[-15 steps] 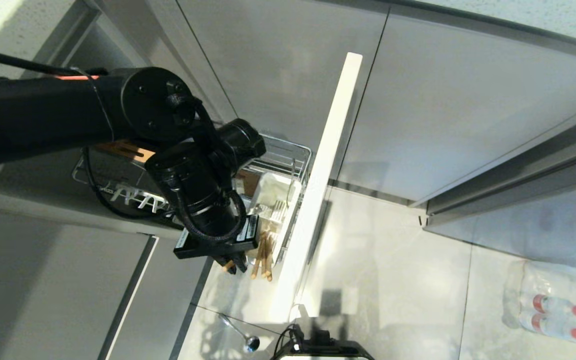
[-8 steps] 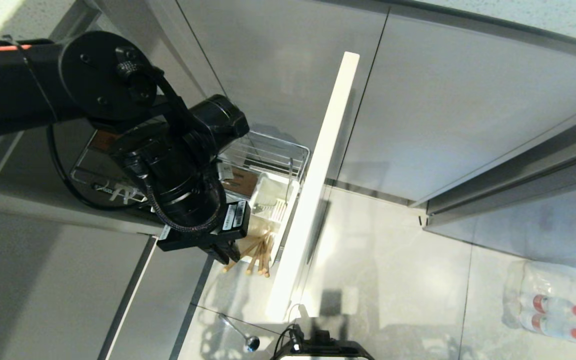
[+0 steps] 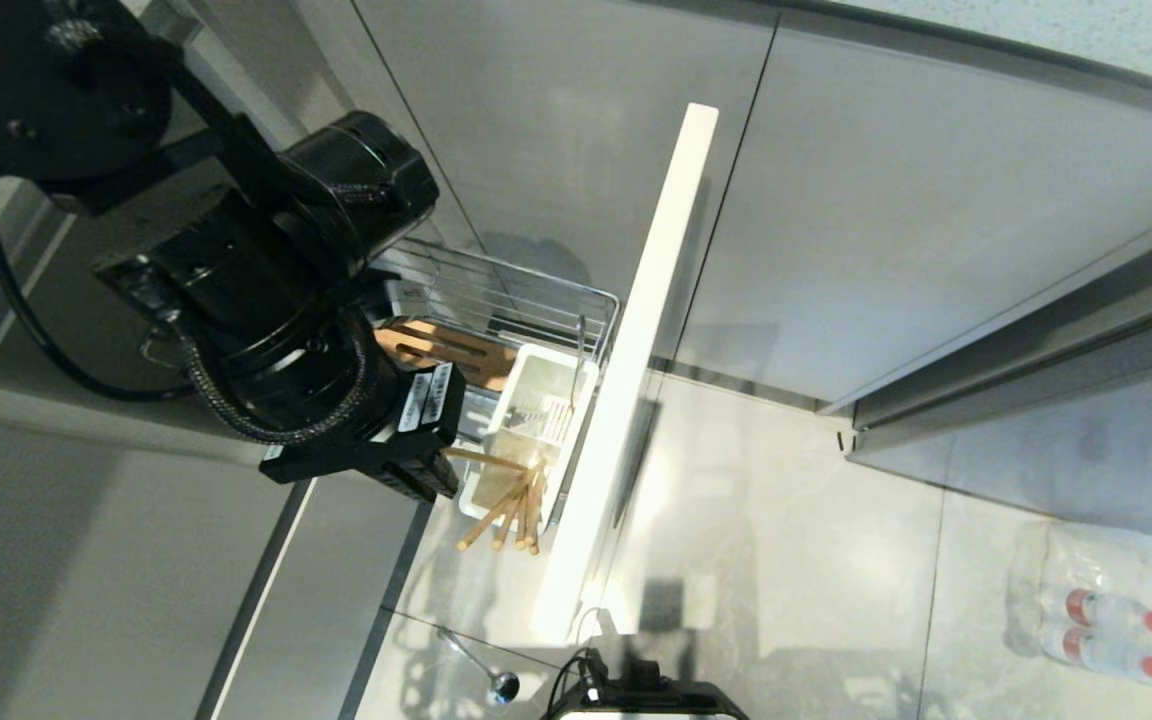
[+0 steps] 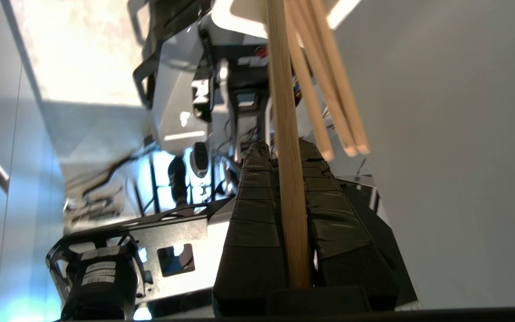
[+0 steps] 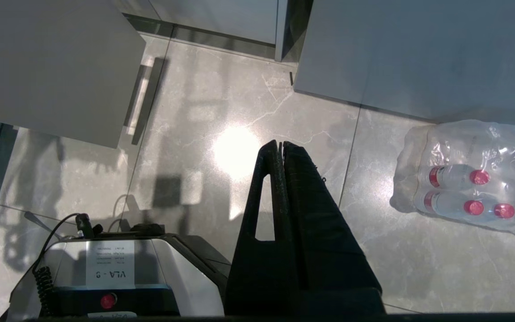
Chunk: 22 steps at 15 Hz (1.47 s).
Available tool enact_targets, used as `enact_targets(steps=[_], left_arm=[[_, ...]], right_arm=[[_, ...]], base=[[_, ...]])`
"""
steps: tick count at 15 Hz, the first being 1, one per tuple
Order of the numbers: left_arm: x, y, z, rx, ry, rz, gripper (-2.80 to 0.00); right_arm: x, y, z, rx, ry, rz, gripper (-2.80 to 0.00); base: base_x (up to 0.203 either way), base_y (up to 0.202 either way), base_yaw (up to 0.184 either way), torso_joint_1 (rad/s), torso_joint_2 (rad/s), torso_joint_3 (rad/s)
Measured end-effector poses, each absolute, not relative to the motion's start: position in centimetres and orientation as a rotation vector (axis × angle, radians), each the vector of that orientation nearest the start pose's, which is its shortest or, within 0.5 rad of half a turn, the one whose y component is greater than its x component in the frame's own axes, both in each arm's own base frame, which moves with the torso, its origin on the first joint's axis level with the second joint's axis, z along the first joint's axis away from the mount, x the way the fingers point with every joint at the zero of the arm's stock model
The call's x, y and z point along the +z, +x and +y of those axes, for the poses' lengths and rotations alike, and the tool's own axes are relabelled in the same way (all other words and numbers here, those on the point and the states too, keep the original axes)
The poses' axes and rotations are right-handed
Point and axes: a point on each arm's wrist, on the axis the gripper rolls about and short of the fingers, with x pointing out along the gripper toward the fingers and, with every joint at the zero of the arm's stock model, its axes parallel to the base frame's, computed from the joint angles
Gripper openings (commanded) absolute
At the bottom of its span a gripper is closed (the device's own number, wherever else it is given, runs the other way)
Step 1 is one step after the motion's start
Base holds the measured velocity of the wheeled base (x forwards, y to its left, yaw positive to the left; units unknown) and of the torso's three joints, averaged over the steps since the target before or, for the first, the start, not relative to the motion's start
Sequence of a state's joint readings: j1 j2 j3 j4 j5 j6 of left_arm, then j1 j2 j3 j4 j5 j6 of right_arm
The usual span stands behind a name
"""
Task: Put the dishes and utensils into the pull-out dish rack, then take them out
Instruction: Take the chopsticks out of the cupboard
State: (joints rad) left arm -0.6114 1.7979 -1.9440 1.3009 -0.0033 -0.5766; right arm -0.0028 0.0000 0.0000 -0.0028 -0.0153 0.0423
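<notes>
smooth grey cabinet fronts rise over a glossy pale stone floor [image 3: 786,520]. the pull-out dish rack [image 3: 536,300], thin chrome wire with a slotted brown wooden bar [image 3: 446,345] and a flat beige front panel [image 3: 626,400], stands drawn out. its white plastic caddy [image 3: 536,420] holds slim light-brown chopsticks [image 3: 511,510] fanned outward. the left gripper [image 4: 284,156], beside the caddy, is clamped on one round wooden chopstick [image 4: 286,179]. a long spoon [image 3: 481,665] with a shiny bowl lies on the floor. the right gripper [image 5: 280,147] hangs over the floor, fingers pressed together, near shrink-wrapped bottles [image 5: 467,188].
</notes>
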Motion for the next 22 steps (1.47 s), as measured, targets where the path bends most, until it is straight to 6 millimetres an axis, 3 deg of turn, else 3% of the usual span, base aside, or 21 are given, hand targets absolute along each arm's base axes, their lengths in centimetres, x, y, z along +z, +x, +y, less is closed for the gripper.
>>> enact_targets(steps=[10,16,22], left_arm=[[35.7,15.9,-12.1,-0.342,-0.236,0.977,-2.80],[37.9,12.9,-10.3,-0.422,-0.284,0.852,-2.80],[40.6,8.4,-7.3,-0.542,-0.345,0.655,-2.80]], right_arm=[[7.6,-2.3,0.0,-0.018,0.043,-0.003,-2.80],[7.6,-2.3,0.0,-0.018,0.042,-0.003,-2.80],[7.6,-2.3,0.0,-0.018,0.042,-0.003,-2.80]], base=[[0.000,0.000,0.000,0.000,0.00,0.000],[0.000,0.000,0.000,0.000,0.00,0.000],[0.000,0.000,0.000,0.000,0.00,0.000]])
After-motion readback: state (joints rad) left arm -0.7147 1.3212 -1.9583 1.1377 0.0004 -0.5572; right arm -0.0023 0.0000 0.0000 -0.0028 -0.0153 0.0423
